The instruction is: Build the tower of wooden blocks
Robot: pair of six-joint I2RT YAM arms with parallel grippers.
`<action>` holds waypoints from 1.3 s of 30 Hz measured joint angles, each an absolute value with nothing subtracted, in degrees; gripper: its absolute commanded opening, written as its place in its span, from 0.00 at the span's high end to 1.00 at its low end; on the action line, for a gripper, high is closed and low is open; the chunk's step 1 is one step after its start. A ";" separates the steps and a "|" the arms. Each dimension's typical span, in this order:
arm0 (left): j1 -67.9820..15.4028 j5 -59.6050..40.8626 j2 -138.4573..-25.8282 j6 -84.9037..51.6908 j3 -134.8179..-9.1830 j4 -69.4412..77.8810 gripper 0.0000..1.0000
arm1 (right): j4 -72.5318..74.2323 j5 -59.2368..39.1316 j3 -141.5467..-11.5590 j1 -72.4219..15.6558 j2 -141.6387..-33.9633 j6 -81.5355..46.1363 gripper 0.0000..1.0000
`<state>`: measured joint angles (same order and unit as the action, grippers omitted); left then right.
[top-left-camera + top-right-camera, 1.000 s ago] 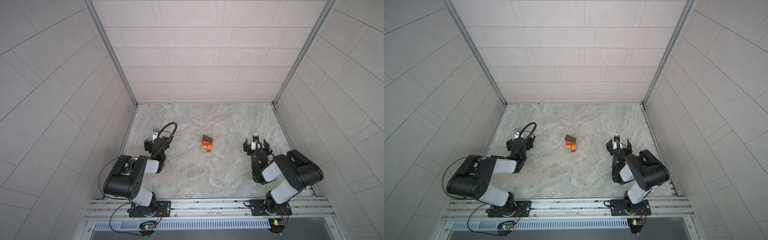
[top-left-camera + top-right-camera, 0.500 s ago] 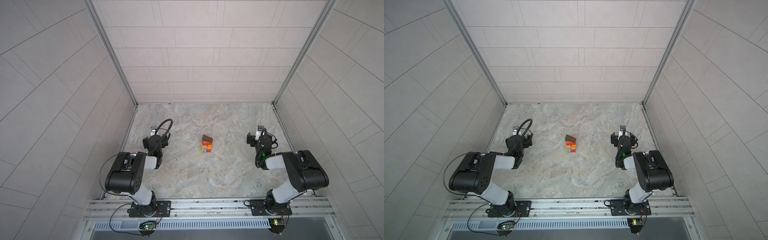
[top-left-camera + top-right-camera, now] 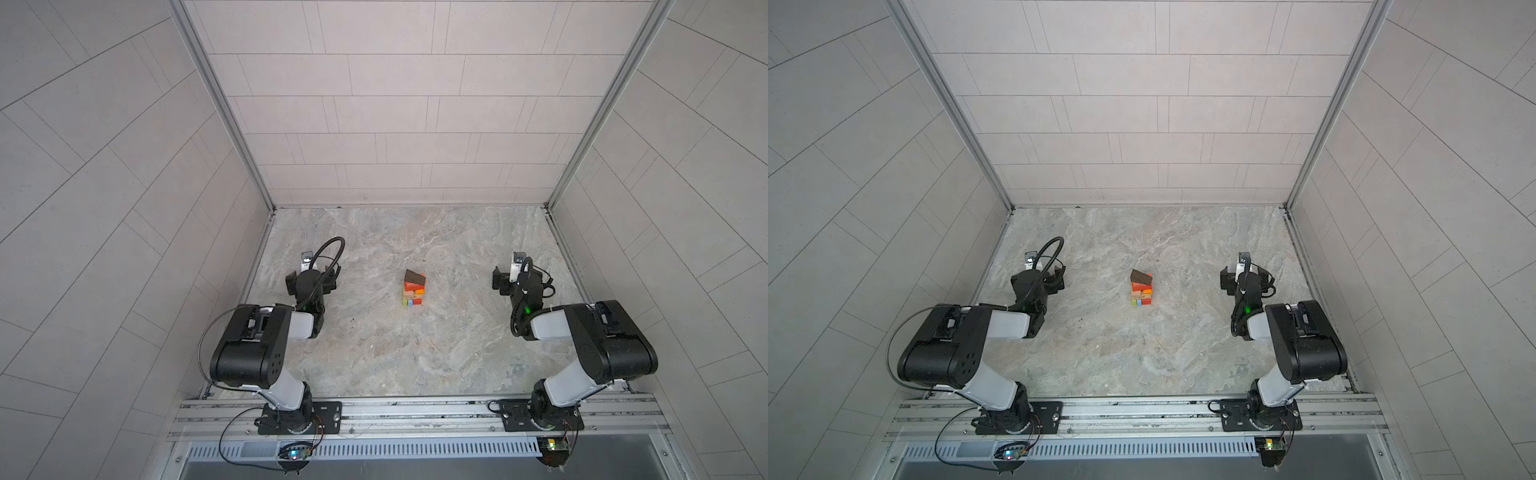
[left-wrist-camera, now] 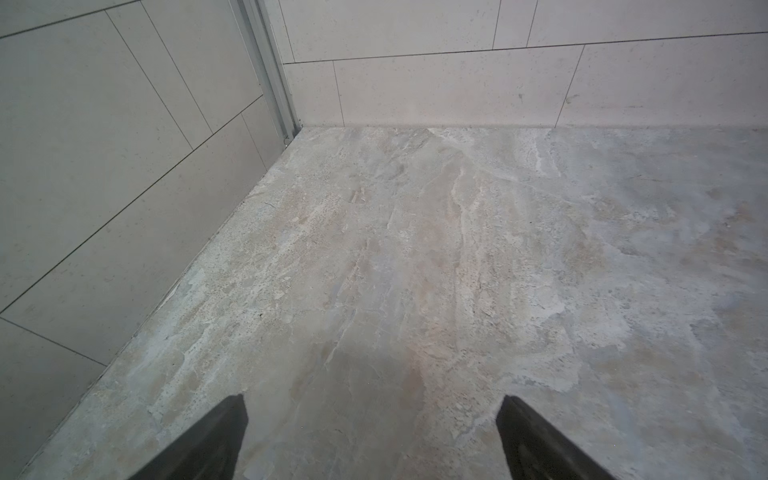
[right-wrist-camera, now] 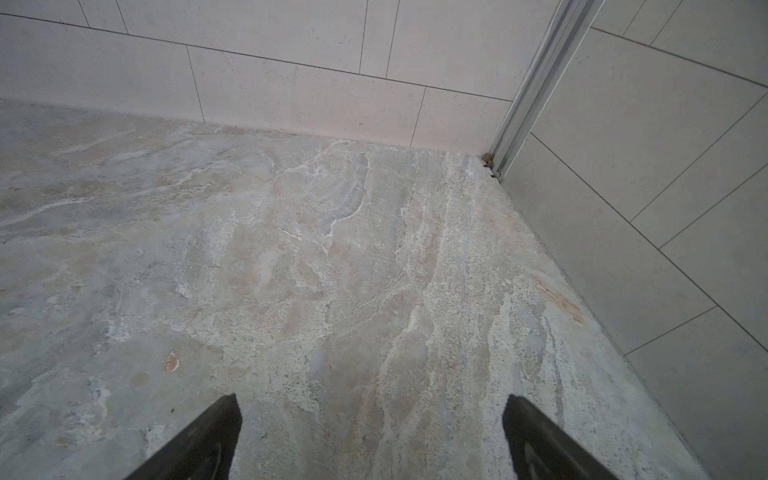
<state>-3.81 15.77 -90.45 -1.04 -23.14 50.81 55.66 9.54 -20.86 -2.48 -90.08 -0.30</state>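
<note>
1. The tower [image 3: 414, 289] stands near the middle of the worktop [image 3: 374, 357], well apart from every edge, and it shows in both top views.
2. At its base, the ends of a green block [image 3: 404, 304], a blue block [image 3: 410, 304] and a red block [image 3: 417, 302] sit side by side, facing the near edge.
3. Tan and orange layers lie above them. A brown block [image 3: 414, 277] is on top, turned at an angle to the layers below.
4. The left claw [image 4: 372, 401] hangs near the left edge and points toward the far left corner. Its jaws are spread wide over bare worktop.
5. The right claw [image 5: 370, 399] hangs near the right edge and points toward the far right corner. Its jaws are spread just as wide over bare worktop.
6. The claws flank the tower, one on each side, and both are well apart from it.
</note>
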 measured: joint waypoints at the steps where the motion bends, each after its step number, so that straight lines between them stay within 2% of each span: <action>1: -3.81 15.75 -90.45 -1.04 -23.11 50.81 0.00 | 55.66 9.50 -20.86 -2.48 -90.08 -0.30 0.01; 39: -3.81 15.64 -90.45 -1.04 -23.11 50.83 0.00 | 55.90 10.55 -20.86 -3.60 -90.08 -0.21 0.00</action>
<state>-3.81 15.64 -90.45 -1.04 -23.11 50.83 55.90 10.55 -20.86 -3.60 -90.08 -0.21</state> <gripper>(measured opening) 0.999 0.995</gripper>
